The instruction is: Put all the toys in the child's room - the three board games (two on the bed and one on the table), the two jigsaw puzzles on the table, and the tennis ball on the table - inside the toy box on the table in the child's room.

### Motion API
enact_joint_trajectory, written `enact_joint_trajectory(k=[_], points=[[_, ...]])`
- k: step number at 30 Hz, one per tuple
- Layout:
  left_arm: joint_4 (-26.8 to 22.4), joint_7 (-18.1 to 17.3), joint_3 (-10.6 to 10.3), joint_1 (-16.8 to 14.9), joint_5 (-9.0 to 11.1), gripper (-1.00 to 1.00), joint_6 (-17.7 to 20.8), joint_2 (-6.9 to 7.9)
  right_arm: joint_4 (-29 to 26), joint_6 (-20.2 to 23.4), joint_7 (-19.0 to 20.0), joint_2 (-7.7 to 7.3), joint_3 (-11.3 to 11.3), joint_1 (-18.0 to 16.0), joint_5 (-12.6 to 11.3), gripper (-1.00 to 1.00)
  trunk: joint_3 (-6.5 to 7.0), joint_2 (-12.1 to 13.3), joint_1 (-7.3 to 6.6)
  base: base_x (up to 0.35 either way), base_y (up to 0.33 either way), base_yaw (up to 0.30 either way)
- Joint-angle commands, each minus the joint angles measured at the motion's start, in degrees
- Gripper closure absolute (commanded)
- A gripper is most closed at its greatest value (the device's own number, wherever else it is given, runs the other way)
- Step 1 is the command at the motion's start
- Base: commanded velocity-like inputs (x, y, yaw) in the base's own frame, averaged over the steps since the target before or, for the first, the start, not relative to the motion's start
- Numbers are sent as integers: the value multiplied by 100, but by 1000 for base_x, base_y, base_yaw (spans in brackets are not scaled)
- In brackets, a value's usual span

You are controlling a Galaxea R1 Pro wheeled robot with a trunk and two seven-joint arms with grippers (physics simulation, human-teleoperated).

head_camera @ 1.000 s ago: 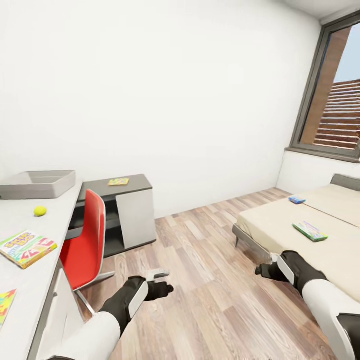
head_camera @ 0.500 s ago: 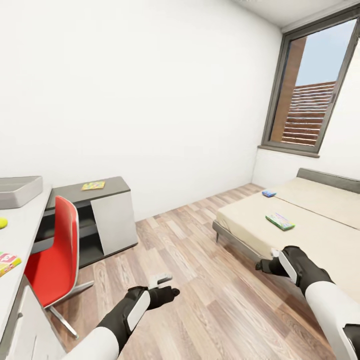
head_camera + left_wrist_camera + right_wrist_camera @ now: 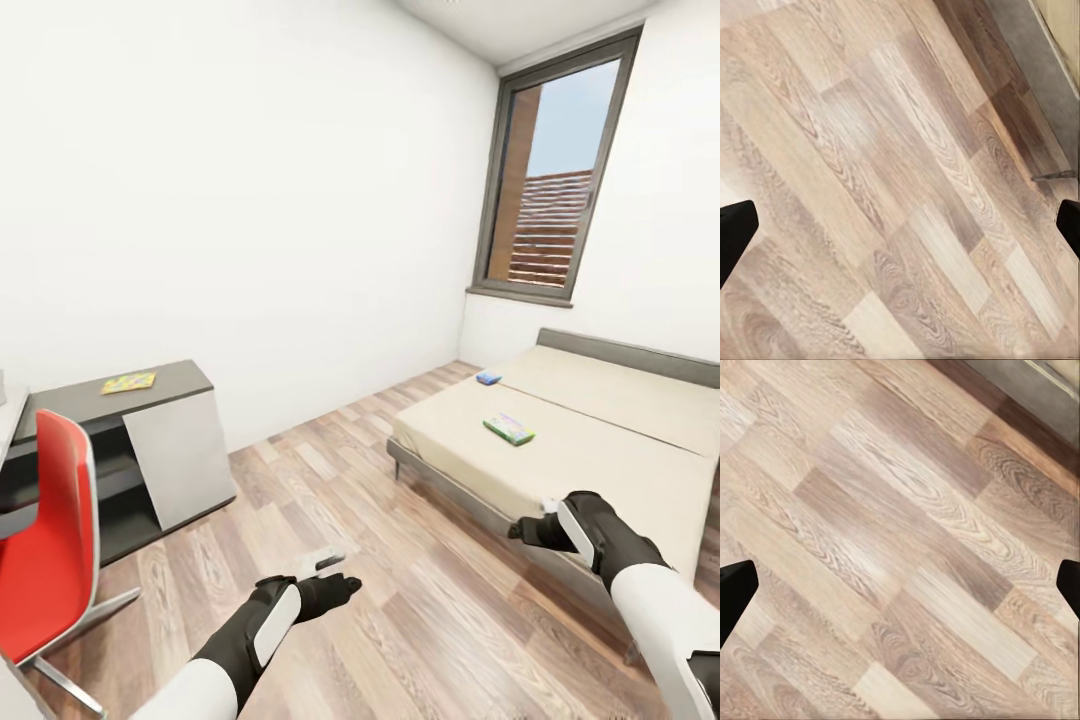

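Observation:
Two board games lie on the beige bed [image 3: 600, 450] at the right: a green-edged one [image 3: 509, 429] near its middle and a small blue one [image 3: 488, 378] farther back. One jigsaw puzzle [image 3: 129, 381] rests on the dark-grey wing of the table [image 3: 70, 402] at the left. The toy box and the tennis ball are out of view. My left gripper [image 3: 326, 570] hangs open over the wood floor, well short of the bed. My right gripper [image 3: 535, 522] is open too, close to the bed's near edge. Both wrist views look down at floor planks between spread fingertips [image 3: 735, 232] [image 3: 735, 589].
A red chair [image 3: 45, 540] stands at the left by the table's wing. A tall window [image 3: 550, 200] is in the far right wall. Wood-plank floor [image 3: 330, 480] runs between the wing and the bed's grey frame [image 3: 450, 490].
The camera has turned right: the desk top with the toy box, ball and printed game box slid out at the left, and the bed moved toward the middle. Both arms keep their pose.

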Motion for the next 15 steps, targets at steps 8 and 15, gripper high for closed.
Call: enact_joint_trajectory(k=[8,15], points=[[-14,-2,-6,3,14,-100,1,6,-6,38,14,-3,-11,-3,-10,-100,-7,-4,0,53,11,-286],[-12,3,1,8,15,-100,-11,20,31,42,16,1,-23,-3,-4,-100,-15,-4,0,225,20,-249]])
